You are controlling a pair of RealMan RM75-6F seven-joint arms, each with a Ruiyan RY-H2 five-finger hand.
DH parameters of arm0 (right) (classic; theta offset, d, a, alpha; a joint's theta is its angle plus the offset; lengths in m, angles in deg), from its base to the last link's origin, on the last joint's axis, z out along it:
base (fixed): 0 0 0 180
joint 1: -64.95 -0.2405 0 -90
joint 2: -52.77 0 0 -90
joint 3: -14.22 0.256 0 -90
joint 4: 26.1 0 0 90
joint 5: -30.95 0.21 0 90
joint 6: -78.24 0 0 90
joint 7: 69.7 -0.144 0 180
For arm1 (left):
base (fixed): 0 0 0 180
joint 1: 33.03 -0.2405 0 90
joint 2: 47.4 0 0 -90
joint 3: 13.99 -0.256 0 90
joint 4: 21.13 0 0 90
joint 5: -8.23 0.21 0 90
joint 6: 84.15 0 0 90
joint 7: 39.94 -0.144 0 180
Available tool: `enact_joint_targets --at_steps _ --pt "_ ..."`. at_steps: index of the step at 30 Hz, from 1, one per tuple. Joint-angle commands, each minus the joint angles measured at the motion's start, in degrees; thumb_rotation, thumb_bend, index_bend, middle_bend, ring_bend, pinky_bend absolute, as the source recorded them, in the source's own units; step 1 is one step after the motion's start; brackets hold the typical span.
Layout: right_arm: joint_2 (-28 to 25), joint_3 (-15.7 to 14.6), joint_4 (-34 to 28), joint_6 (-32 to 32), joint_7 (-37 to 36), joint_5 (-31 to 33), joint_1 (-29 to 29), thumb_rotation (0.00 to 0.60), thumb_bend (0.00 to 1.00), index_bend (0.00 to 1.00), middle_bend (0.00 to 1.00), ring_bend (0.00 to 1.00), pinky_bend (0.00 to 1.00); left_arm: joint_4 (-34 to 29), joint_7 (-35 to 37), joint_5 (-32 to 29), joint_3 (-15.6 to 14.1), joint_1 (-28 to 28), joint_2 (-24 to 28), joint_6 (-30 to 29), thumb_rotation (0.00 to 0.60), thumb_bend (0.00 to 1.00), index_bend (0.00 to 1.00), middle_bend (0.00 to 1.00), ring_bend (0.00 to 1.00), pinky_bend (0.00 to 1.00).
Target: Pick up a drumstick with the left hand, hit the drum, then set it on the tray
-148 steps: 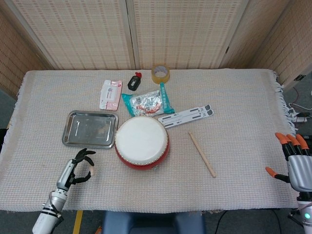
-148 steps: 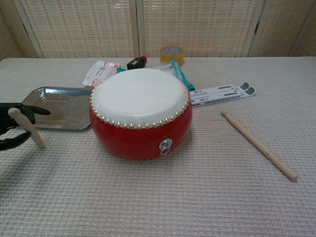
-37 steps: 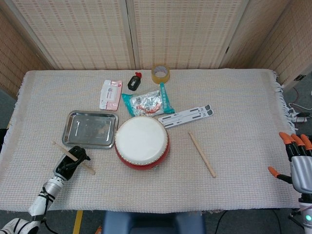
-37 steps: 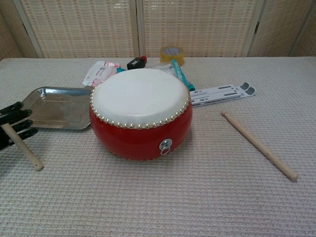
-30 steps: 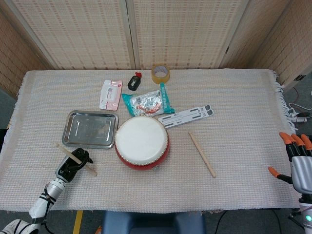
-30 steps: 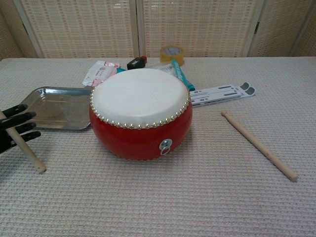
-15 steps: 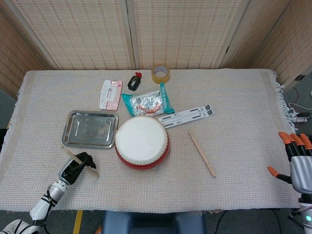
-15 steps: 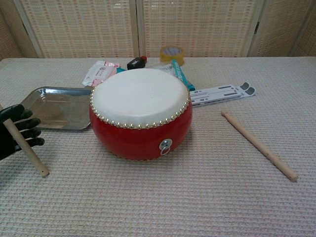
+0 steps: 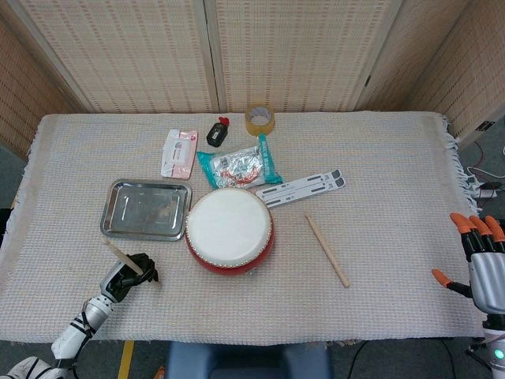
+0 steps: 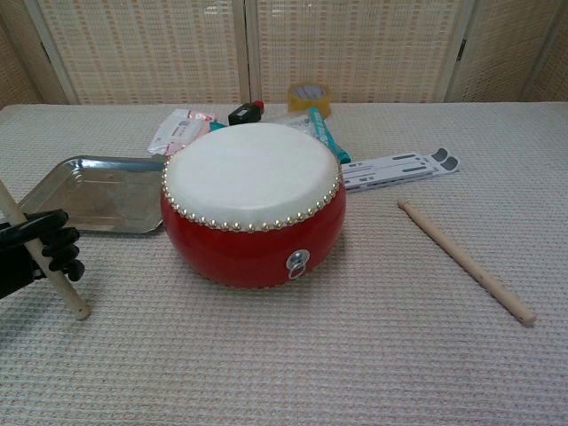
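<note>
Drumstick [image 10: 40, 257]: slanting, lower end pointing toward drum [image 10: 253, 204]
Left hand [image 10: 35, 250]: gripping its shaft
Right hand [image 9: 480, 264]: fingers lying apart
Tray [image 9: 118, 225]: holding nothing

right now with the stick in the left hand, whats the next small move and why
Probably close the left fingers tighter around the stick, staying left of the drum. It grips the drumstick mid-shaft, but the stick's lower tip sits at the cloth, left of the drum and below its white head, and it needs a firm hold before it can strike.

shiny metal tray [image 9: 115, 219], wooden drumstick [image 10: 46, 262], woven tablecloth [image 9: 379, 166]
</note>
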Motion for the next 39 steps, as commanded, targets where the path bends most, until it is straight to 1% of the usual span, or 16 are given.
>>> enact_joint_targets --at_steps 1,3,5,7,15,22,30,39 --pt "0.12 0.04 0.09 -0.45 -0.09 -0.4 0.05 0.6 0.06 0.1 0.12 0.0 0.03 0.14 -0.71 0.2 -0.31 0.27 -0.16 0.07 0.435 0.22 0.74 0.74 0.7 0.58" --pt "0.17 0.02 0.11 -0.65 -0.14 -0.64 0.07 0.6 0.06 0.1 0.12 0.0 0.03 0.2 -1.4 0.16 -0.42 0.36 -0.26 0.06 0.494 0.22 0.75 0.76 0.71 0.59" --pt "0.23 0.04 0.15 -0.89 -0.16 -0.78 0.13 0.6 0.06 0.1 0.12 0.0 0.04 0.22 -2.29 -0.01 -0.47 0.34 -0.36 0.02 0.568 0.22 0.76 0.78 0.73 0.62" --pt "0.3 0.07 0.23 -1.11 -0.23 -0.91 0.16 0.6 0.06 0.1 0.12 0.0 0.04 0.14 -3.18 -0.35 -0.47 0.25 -0.47 0.02 0.596 0.22 0.77 0.79 0.74 0.64" --pt "0.62 -0.04 0.54 -1.29 -0.41 -1.05 0.26 0.6 0.06 0.11 0.12 0.0 0.05 -0.39 -7.84 -0.66 -0.64 0.07 -0.83 -0.36 0.6 0.21 0.79 0.82 0.78 0.77" --pt "0.83 -0.19 0.65 -0.96 -0.46 -0.95 0.23 0.6 0.06 0.11 0.12 0.0 0.05 -0.29 -13.69 -0.32 -1.09 -0.16 -1.65 -0.82 0.6 0.21 0.83 0.85 0.79 0.77" --pt "0.82 -0.17 0.51 -1.18 -0.31 -1.05 0.31 0.6 0.06 0.11 0.12 0.0 0.05 -0.27 -16.99 1.21 -2.46 -0.53 -1.91 -2.19 0.6 0.22 0.84 0.86 0.8 0.77" --pt "0.87 -0.13 0.49 -1.05 -0.23 -1.09 0.18 0.6 0.06 0.11 0.12 0.0 0.05 0.93 -18.33 1.18 -3.65 -0.88 -3.3 -1.53 0.6 0.23 0.87 0.88 0.82 0.77"
